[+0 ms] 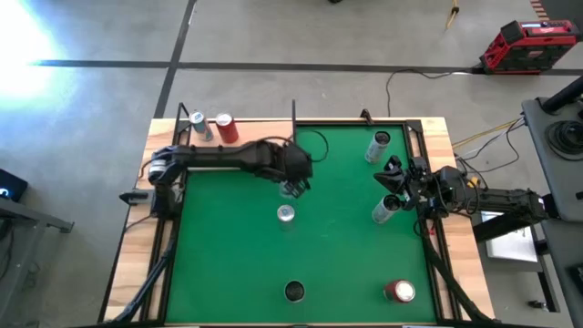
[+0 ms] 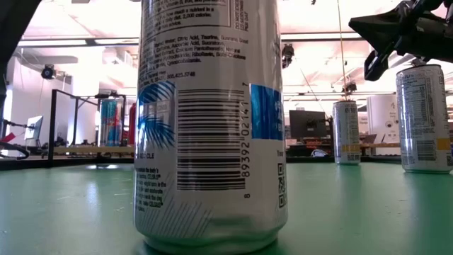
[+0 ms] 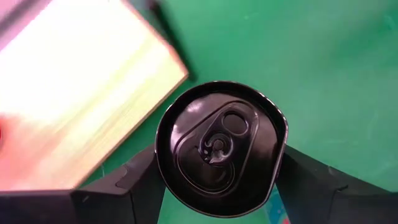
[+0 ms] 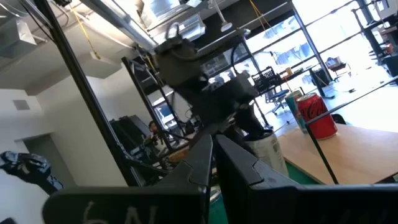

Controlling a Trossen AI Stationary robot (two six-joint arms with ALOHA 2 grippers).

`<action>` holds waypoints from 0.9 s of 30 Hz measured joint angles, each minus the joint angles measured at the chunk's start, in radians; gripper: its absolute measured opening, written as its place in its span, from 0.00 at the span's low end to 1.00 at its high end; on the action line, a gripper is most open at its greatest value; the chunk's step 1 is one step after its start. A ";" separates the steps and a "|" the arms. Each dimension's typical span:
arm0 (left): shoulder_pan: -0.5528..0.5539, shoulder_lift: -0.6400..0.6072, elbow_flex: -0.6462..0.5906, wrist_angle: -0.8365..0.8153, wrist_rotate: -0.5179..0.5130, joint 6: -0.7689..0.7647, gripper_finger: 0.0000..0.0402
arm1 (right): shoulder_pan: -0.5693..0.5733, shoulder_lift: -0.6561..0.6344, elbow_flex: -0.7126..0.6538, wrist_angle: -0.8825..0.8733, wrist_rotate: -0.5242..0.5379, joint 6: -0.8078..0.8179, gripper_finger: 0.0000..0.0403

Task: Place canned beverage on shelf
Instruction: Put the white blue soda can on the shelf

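My left gripper (image 1: 292, 182) hangs over the middle of the green mat (image 1: 337, 246), shut on a black-topped can (image 3: 219, 155). The right wrist view shows this can (image 4: 266, 148) pale-walled under the gripper. The shelf (image 3: 74, 99), a light-wood board with black rods, sits at the table's far left; a silver can (image 1: 198, 124) and a red can (image 1: 225, 128) stand on it. Another silver can (image 1: 286, 213) stands on the mat just near of the held one. My right gripper (image 1: 392, 179) waits shut at the right edge. My left gripper pinches the can's side wall just under its top rim (image 3: 278, 200) between its two fingers (image 3: 134, 182), one on each side. The fingers come from above, slanting down. The can hangs roughly upright, top up, clear of the mat.
Two silver cans (image 1: 380, 146) (image 1: 384, 210) stand on the mat near my right gripper. At the near edge stand a dark-topped can (image 1: 294, 292), which fills the low view (image 2: 212, 120), and a red can (image 1: 399, 292). Black frame rods (image 1: 293, 114) rise at the far edge.
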 joint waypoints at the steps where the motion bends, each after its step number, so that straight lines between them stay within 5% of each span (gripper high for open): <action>1: 0.008 -0.017 -0.026 0.005 0.001 -0.025 0.58 | 0.000 0.000 0.000 0.000 0.000 0.000 0.03; 13: 0.032 -0.234 -0.252 0.018 -0.091 -0.213 0.58 | 0.000 0.000 0.000 0.000 0.000 0.000 0.03; 27: 0.122 -0.302 -0.277 -0.004 -0.232 -0.197 0.58 | 0.000 0.000 0.000 0.000 0.000 0.000 0.03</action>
